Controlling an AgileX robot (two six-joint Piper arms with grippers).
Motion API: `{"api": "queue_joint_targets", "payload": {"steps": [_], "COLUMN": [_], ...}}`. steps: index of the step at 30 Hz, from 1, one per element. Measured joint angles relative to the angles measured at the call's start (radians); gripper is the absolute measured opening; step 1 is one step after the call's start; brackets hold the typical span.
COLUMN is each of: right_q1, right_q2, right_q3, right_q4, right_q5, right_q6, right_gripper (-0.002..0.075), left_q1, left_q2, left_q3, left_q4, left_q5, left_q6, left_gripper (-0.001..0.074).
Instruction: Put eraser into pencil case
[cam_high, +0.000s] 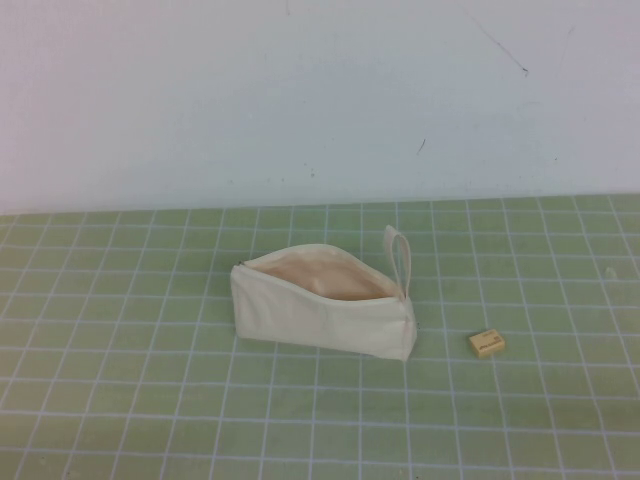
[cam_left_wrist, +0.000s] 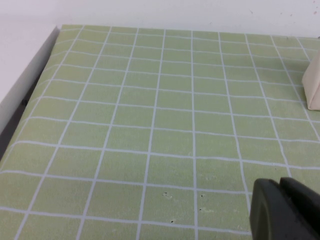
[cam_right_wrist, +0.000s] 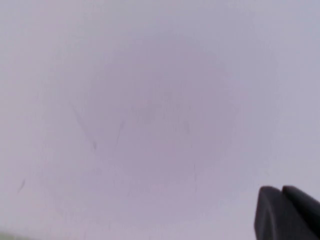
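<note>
The cream-white pencil case (cam_high: 325, 315) lies mid-table in the high view, unzipped, its tan lining showing and its fabric loop (cam_high: 398, 250) at the right end. The small yellowish-tan eraser (cam_high: 487, 343) lies flat on the mat a short way to the right of the case. Neither arm shows in the high view. My left gripper (cam_left_wrist: 282, 192) is shut and empty, low over the green mat, with one corner of the case (cam_left_wrist: 314, 89) at the edge of its view. My right gripper (cam_right_wrist: 282, 192) is shut and empty, facing the blank white wall.
A green cutting mat (cam_high: 150, 400) with a white grid covers the table. A white wall (cam_high: 300, 100) stands behind it. The mat's left edge (cam_left_wrist: 37, 80) meets a white border in the left wrist view.
</note>
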Motion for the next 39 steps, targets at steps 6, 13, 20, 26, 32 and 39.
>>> {"api": "queue_joint_targets", "payload": {"steps": [6, 13, 20, 26, 32, 39], "right_q1": [0.000, 0.000, 0.000, 0.000, 0.000, 0.070], "right_q2": [-0.002, -0.004, 0.271, 0.649, 1.005, 1.394], "right_q3": [0.000, -0.192, -0.626, -0.853, -0.930, -0.935], "right_q4": [0.047, 0.279, 0.312, 0.393, 0.580, 0.691], "right_q5": [-0.253, -0.109, 0.484, 0.891, 0.988, 0.916], "right_q6": [-0.048, -0.118, -0.253, -0.367, -0.676, -0.893], "right_gripper": [-0.0001, -0.0001, -0.0001, -0.0001, -0.0001, -0.0001], "left_q1": [0.000, 0.000, 0.000, 0.000, 0.000, 0.000], "left_q2": [0.000, 0.000, 0.000, 0.000, 0.000, 0.000], "left_q3": [0.000, 0.000, 0.000, 0.000, 0.000, 0.000], "left_q4": [0.000, 0.000, 0.000, 0.000, 0.000, 0.000], "left_q5": [0.000, 0.000, 0.000, 0.000, 0.000, 0.000], "left_q6": [0.000, 0.000, 0.000, 0.000, 0.000, 0.000], "left_gripper": [-0.0001, -0.0001, -0.0001, -0.0001, -0.0001, -0.0001]}}
